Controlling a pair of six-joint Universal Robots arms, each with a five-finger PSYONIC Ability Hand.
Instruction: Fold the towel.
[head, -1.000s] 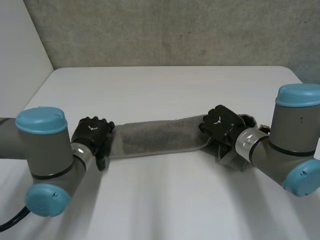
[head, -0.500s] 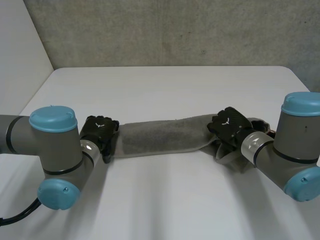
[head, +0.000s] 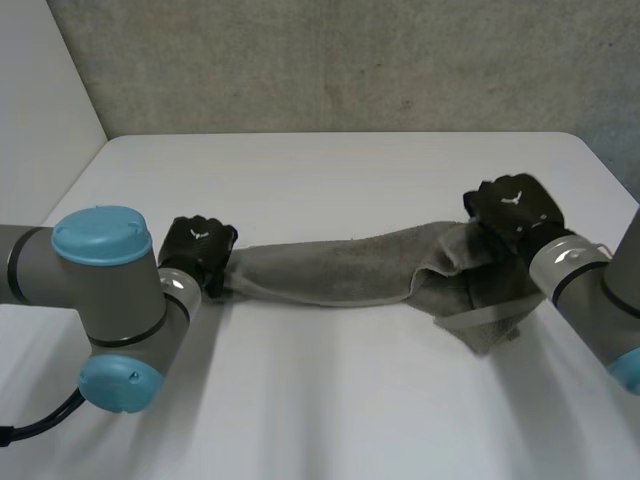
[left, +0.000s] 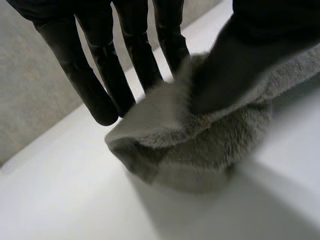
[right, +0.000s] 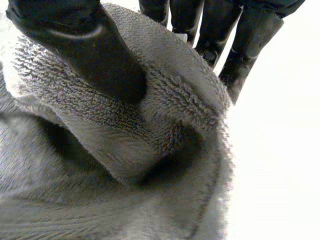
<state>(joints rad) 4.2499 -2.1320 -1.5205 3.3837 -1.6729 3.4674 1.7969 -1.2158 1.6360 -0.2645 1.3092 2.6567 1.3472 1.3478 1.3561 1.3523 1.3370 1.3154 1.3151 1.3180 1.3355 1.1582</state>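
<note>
Grey terry towel (head: 340, 268) stretched across white table (head: 330, 170); left hand (head: 197, 250) pinches one end between thumb and fingers, right hand (head: 512, 208) likewise pinches opposite, bunched end.

Right hand (head: 512, 205) has drawn outward (farther back too); towel (head: 330, 268) stretched longer.

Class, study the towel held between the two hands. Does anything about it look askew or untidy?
Yes. The grey towel is roped into a narrow band between the left hand and right hand, each pinching an end. Near the right hand it bunches, a crumpled flap sagging onto the table.
</note>
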